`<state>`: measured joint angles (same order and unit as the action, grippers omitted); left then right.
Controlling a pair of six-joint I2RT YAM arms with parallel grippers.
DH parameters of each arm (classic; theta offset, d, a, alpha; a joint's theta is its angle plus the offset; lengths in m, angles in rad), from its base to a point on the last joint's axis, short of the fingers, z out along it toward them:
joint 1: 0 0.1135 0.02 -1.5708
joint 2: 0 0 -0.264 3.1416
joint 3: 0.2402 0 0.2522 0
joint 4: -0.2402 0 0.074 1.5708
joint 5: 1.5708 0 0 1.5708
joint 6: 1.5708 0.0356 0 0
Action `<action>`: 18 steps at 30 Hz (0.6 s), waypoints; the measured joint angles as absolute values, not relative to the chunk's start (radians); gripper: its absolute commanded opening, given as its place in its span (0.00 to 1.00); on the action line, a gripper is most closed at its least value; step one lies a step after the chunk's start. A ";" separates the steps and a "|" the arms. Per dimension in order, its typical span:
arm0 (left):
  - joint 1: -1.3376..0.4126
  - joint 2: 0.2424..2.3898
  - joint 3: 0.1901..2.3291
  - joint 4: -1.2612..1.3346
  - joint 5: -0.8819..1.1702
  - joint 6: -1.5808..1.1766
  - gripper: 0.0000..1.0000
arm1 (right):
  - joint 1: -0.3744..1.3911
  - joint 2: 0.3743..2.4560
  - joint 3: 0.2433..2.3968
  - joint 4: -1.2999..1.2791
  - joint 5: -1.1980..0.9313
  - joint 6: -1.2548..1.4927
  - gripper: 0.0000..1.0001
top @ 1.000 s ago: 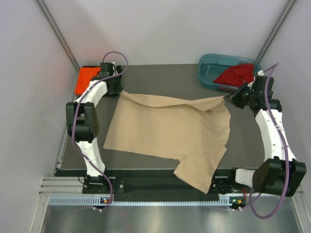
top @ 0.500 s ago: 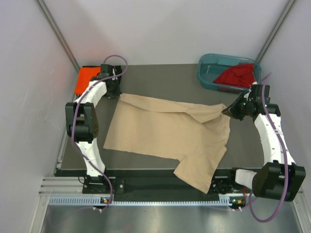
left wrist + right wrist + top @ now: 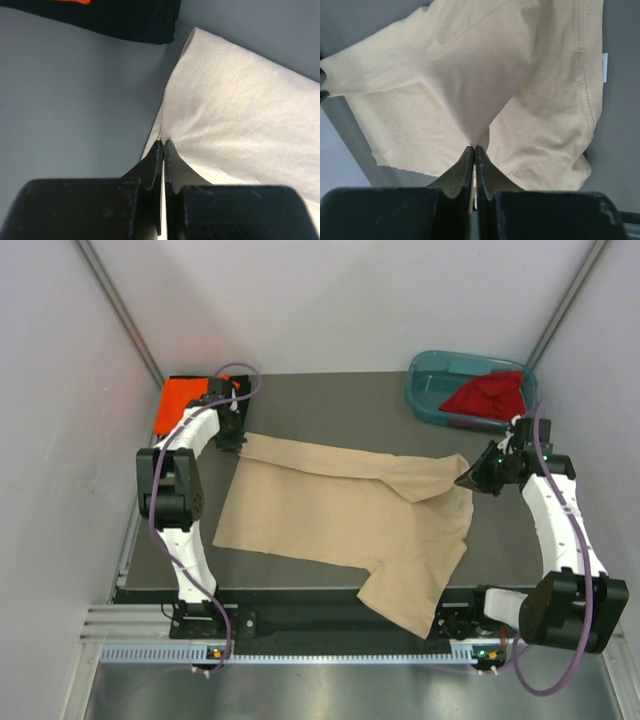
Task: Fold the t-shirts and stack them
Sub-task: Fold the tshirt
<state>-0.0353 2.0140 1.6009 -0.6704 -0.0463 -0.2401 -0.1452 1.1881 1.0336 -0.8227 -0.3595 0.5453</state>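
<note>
Dark tabletop (image 3: 330,400) holds the beige t-shirt (image 3: 330,515), spread on the near-left side of the teal tub (image 3: 416,392). Both claws are pinched tight on its far edge, the left gripper (image 3: 236,443) at the corner farthest from the tub, the right gripper (image 3: 467,480) close by the tub; over the last second the right one has drawn away from the tub, laying that edge over the body. First fold looks under way; the dark red t-shirt (image 3: 487,395) lies in the tub

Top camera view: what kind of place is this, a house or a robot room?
Probably a robot lab booth, not a house: plain pale walls box in a dark table, two robot arms are bolted at its near edge, and a beige t-shirt is spread across it.
</note>
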 measured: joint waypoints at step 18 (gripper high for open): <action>-0.034 2.080 1.601 -0.680 -0.047 -0.241 0.00 | -0.132 1.221 0.894 -0.821 -0.359 0.515 0.00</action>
<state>-0.0341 2.0796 1.6012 -0.6796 -0.0467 -0.2405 -0.1318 1.2209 0.8940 -0.8211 -0.3592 0.5152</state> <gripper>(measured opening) 0.013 0.006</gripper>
